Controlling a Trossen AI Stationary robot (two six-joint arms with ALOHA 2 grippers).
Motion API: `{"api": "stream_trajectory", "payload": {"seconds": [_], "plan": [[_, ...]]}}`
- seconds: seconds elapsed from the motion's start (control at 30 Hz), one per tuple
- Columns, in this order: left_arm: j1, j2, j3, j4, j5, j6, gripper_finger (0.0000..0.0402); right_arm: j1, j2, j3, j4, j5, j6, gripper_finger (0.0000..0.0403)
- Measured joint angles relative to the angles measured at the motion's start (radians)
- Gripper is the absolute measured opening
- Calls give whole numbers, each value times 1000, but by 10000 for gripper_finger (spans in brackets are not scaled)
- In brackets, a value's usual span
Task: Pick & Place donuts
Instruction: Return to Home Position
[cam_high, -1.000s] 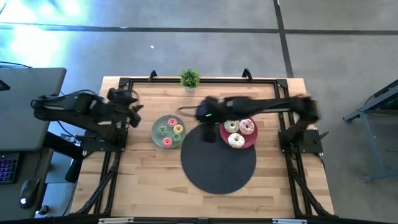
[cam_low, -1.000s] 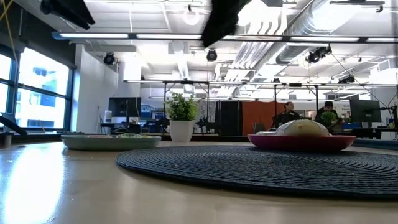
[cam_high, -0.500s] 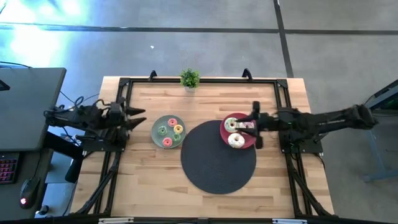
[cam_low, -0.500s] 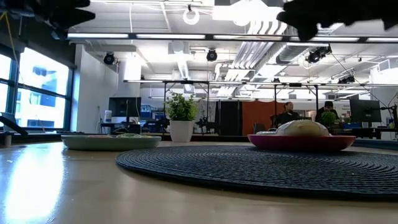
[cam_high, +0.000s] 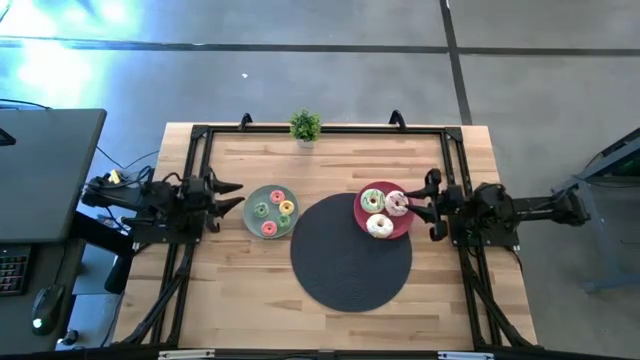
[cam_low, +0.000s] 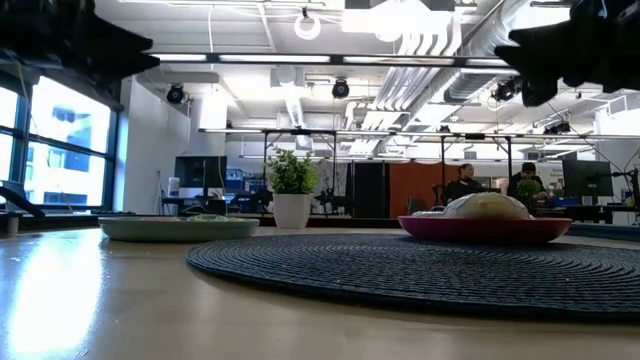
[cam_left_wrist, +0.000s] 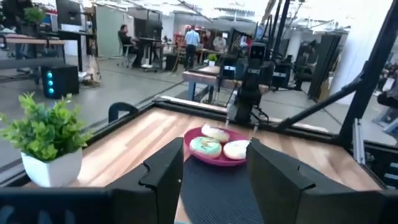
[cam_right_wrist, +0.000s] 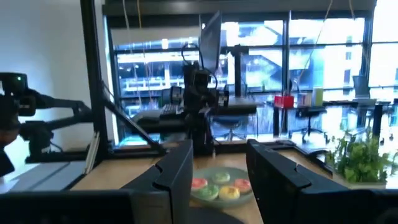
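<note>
Three larger donuts (cam_high: 384, 210) lie on the red plate (cam_high: 364, 219): one pale green, one pink, one white. They also show in the left wrist view as donuts (cam_left_wrist: 219, 147). Several small donuts (cam_high: 272, 210) in pink, green and yellow lie on the grey-green plate (cam_high: 251, 212), and the right wrist view shows these small donuts (cam_right_wrist: 217, 185) too. My left gripper (cam_high: 232, 196) hangs open at the table's left side, left of the grey-green plate. My right gripper (cam_high: 430, 206) hangs open just right of the red plate. Neither holds anything.
A big black round mat (cam_high: 350, 255) lies in the table's middle, with the red plate resting partly on its far right part. A small potted plant (cam_high: 305, 127) stands at the far edge. Dark frame rails (cam_high: 192, 160) run along the table's sides.
My right gripper has swung from above the gap between the two plates toward the table's right edge, passing over the red plate, and now hangs beside it. My left arm has shifted a little toward the near edge and come lower at the table's left side. The donuts have stayed put.
</note>
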Motion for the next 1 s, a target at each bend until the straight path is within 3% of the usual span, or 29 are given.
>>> {"api": "stream_trajectory", "payload": {"seconds": [0.17,0.47,0.73,1.0], "plan": [[0,1,-73,68,5,8,168,0,-44,-1,-116,6,63,139],[0,1,-131,86,9,-4,168,0,-43,-1,-124,28,54,139],[0,49,-136,87,156,-26,168,0,-43,-1,-125,27,56,139],[0,50,-138,96,181,-27,168,0,-42,-2,-126,26,56,139]]}}
